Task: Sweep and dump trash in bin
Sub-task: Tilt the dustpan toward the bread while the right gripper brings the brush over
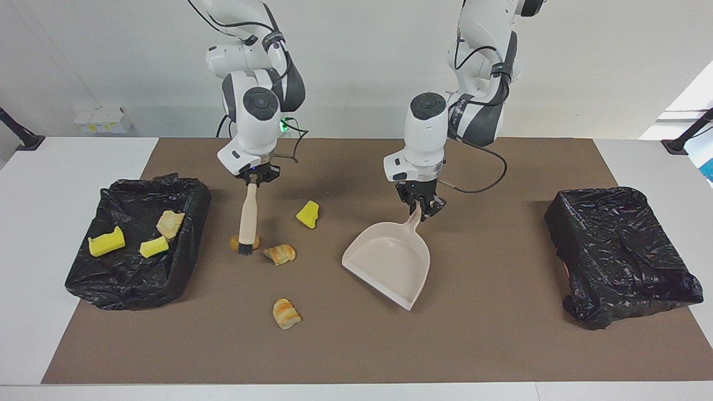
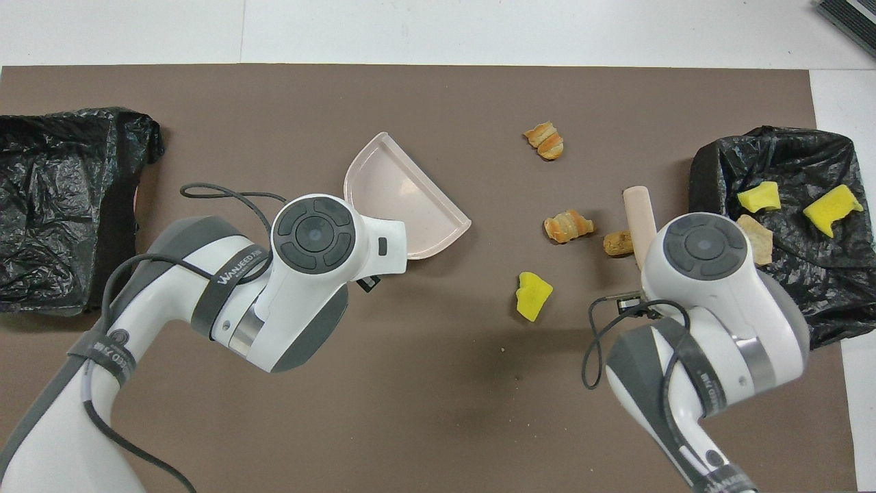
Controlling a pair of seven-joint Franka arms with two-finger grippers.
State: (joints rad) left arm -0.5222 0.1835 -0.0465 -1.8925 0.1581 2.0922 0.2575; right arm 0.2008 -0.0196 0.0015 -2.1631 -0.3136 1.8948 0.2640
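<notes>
From overhead, my right arm's wrist covers the hand brush [image 2: 638, 216] except its beige tip, and it hides part of the tan scrap [image 2: 758, 239] in the bin. The facing view shows the rest: the right gripper [image 1: 255, 177] is pinched on the top of the brush handle, and the black bristles are down against the golden-brown piece [image 1: 243, 242], half masking it. I cannot tell whether the bristles press on the mat.

The left gripper [image 1: 421, 209] is clamped on the dustpan [image 1: 390, 262] handle; the arm's head hides that handle from above. The pan is turned with its open edge toward the scraps, and I see nothing in it.

I count seven scraps. Three lie in the black-lined bin [image 1: 186, 192] at the right arm's end: two yellow sponge chunks [image 1: 106, 241] [image 1: 154, 246] and the tan piece. Four lie on the brown mat [image 1: 501, 345]: the piece at the bristles, a striped bread piece [image 1: 280, 254] just beside it, a second striped bread piece [image 1: 286, 313] farther from the robots, and one yellow sponge chunk [image 1: 308, 214] between brush and dustpan, touching neither.

A second black-lined bin [image 1: 618, 253] sits at the left arm's end; its inside is not visible to me.
</notes>
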